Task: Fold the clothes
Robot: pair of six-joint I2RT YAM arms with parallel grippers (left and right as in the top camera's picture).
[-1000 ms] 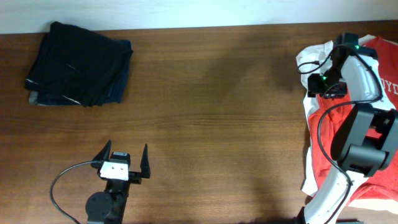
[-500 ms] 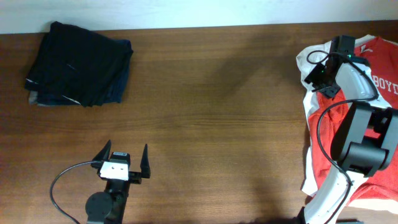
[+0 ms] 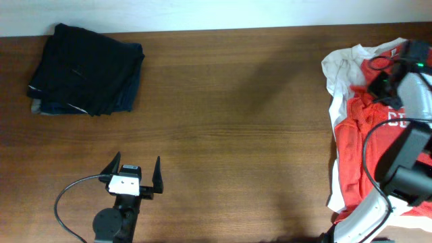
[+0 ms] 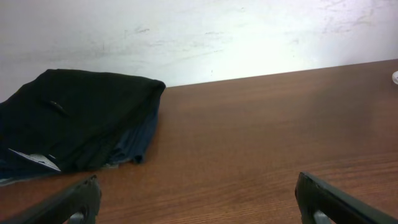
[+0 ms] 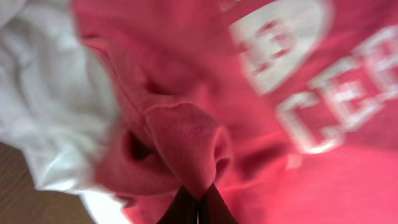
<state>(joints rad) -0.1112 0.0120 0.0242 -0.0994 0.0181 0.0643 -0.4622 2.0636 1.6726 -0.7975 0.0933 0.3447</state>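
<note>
Where the brown wooden surface (image 3: pixel 236 121) meets a white wall (image 4: pixel 217 37), a red shirt (image 3: pixel 351 148) with white lettering lies crumpled at one end, and a white shirt (image 3: pixel 337 67) is bunched against it. The right claw (image 3: pixel 376 86) sits over the red shirt, pressed together on a raised fold of its cloth. Well apart from the red shirt, the left claw (image 3: pixel 137 159) is well above the table and spread wide, facing a dark folded pile (image 3: pixel 88 67) even farther off.
</note>
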